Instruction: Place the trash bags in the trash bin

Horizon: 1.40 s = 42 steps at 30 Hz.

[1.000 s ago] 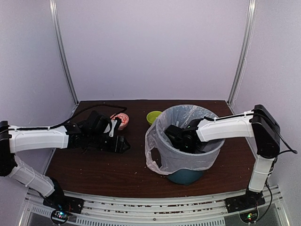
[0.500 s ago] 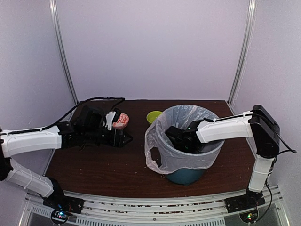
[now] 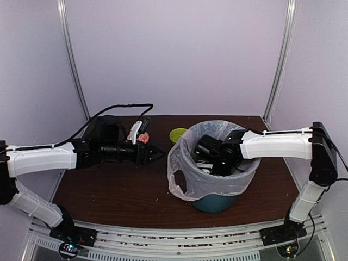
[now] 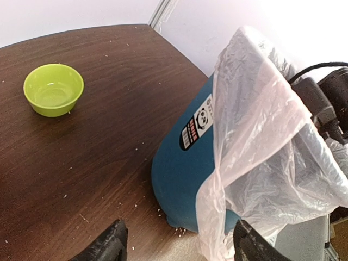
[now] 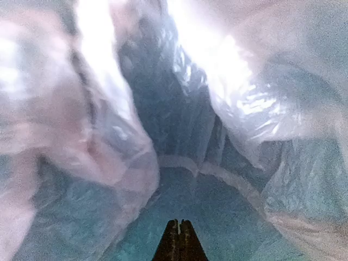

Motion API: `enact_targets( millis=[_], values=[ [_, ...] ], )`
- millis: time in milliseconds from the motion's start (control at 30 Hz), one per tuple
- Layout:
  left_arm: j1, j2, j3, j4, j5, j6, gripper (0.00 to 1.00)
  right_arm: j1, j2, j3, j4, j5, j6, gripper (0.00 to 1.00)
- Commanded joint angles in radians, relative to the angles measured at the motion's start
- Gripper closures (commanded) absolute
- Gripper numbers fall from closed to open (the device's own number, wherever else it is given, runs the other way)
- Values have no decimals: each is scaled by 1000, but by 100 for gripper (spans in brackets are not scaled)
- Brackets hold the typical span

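Note:
The teal-blue trash bin [image 3: 215, 203] stands right of centre on the table, also in the left wrist view [image 4: 185, 163]. The pale-pink trash bag [image 3: 191, 178] lines it, folded out over the rim, with a handle loop hanging down the left side; it shows in the left wrist view [image 4: 261, 136] too. My left gripper [image 3: 156, 155] is open and empty, well above the table just left of the bin, its fingers [image 4: 109, 246] wide apart. My right gripper [image 3: 217, 162] is shut inside the bin; its fingertips [image 5: 179, 227] are closed with only bag film [image 5: 109, 152] around them.
A small lime-green bowl [image 3: 177, 134] sits behind the bin's left side, also in the left wrist view [image 4: 53, 89]. A red-and-white bowl [image 3: 143, 138] is partly hidden behind my left wrist. Crumbs dot the brown table [image 3: 125, 196]. Walls close in on three sides.
My left gripper has moved right and up, toward the bin's left side. My right gripper has shifted up and back inside the bin, still shut.

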Motion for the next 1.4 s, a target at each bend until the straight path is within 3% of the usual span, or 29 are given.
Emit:
enact_targets(
  millis=[0,500,733,900,1133,1367],
  values=[
    [-1,63,58,97,46,15,32,8,-54,31,-50,39,32,99],
    [-4,234,83,45,31,1,36,9,-175,200,-115,67,65,97],
    [-5,170,82,8,24,11,37,7,-242,300,-176,103,85,97],
    [-5,76,86,-62,46,67,33,-9,-283,364,-193,156,104,83],
    [9,-38,203,-333,-135,175,26,-120,-324,424,-137,83,102,75],
    [41,-39,459,-550,-354,264,13,-257,-337,516,-124,53,72,69]
  ],
)
